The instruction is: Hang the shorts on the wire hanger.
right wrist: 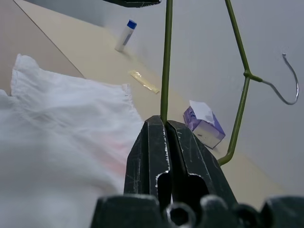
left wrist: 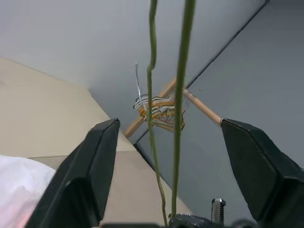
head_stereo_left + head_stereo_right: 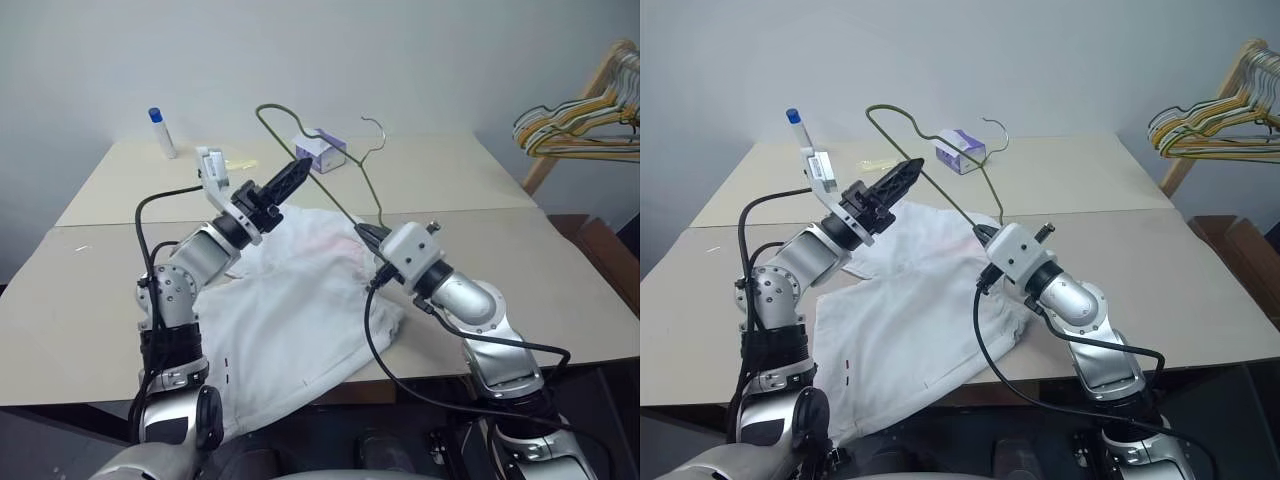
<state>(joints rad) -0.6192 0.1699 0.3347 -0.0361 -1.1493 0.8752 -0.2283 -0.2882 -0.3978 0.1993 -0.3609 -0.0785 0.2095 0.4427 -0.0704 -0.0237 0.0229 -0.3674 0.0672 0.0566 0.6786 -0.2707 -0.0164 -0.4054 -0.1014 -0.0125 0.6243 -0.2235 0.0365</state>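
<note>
Right gripper (image 1: 166, 124) clenched on thin olive-grey wire hanger (image 3: 330, 195), holding it raised over table. Left gripper (image 2: 171, 142) fingers apart, straddling hanger wires, not gripping. White fabric shorts (image 3: 290, 300) flat on beige table (image 3: 560, 300), untouched. Step: hanger handover/steadying. Next, likely: left clamps wire, then threads shorts.

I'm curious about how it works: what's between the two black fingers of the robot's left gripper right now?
In the left wrist view, two strands of the wire hanger run between the left gripper's open fingers, touching neither. The right gripper pinches that hanger.
</note>
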